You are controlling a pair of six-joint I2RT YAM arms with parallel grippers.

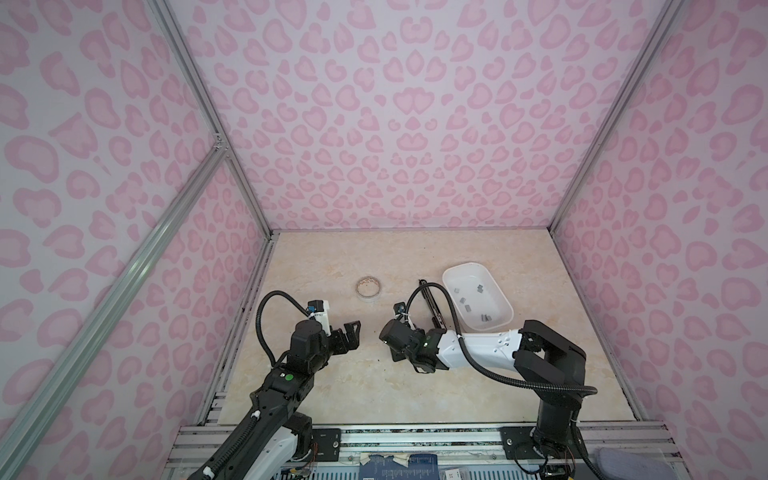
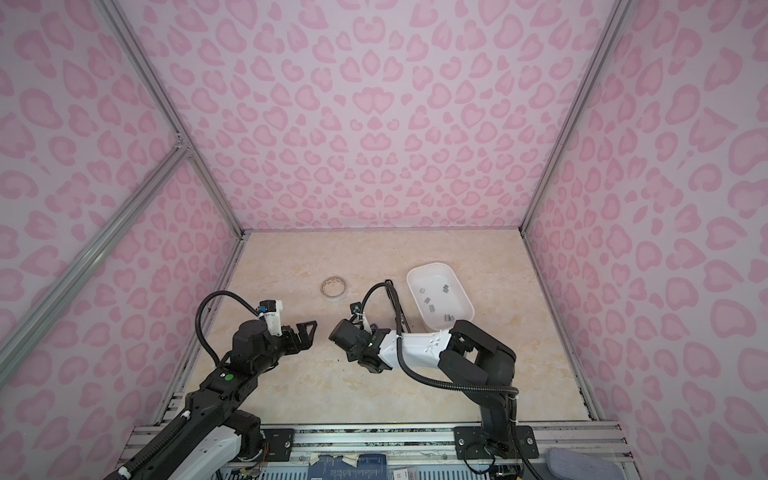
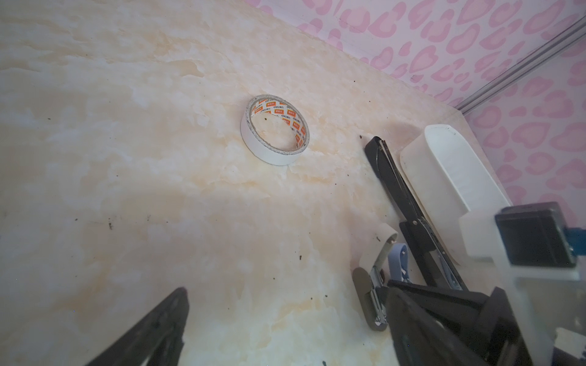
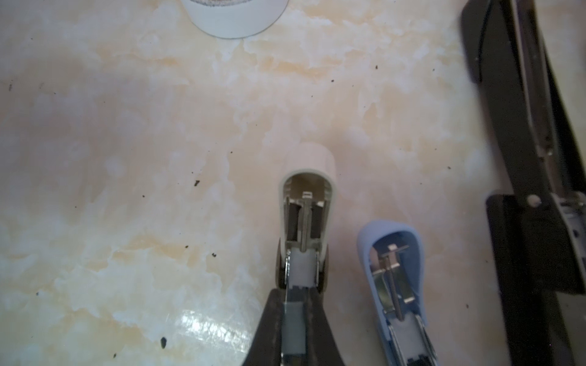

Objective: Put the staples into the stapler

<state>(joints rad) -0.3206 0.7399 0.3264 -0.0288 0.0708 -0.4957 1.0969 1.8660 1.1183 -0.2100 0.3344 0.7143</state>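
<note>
Staples [image 1: 468,308] loose in white tray [image 1: 457,267]; one strip [image 4: 293,329] pinched in narrow right hand [image 4: 296,293] over white stapler [image 4: 306,196]. Left hand [image 1: 354,334] wide, empty. Light, stiff, slippery, probably brittle; best held mid-length by long sides.

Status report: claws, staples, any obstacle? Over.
Left claw open, empty. Right claw shut on grey staple strip, at white stapler's open track. Blue stapler close beside, not blocking.

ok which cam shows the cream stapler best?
Right wrist: the cream stapler lies open, channel to the lens, at the right pincer, shut on a grey strip. Left wrist shows it side-on; in both top views the right arm covers it.
</note>
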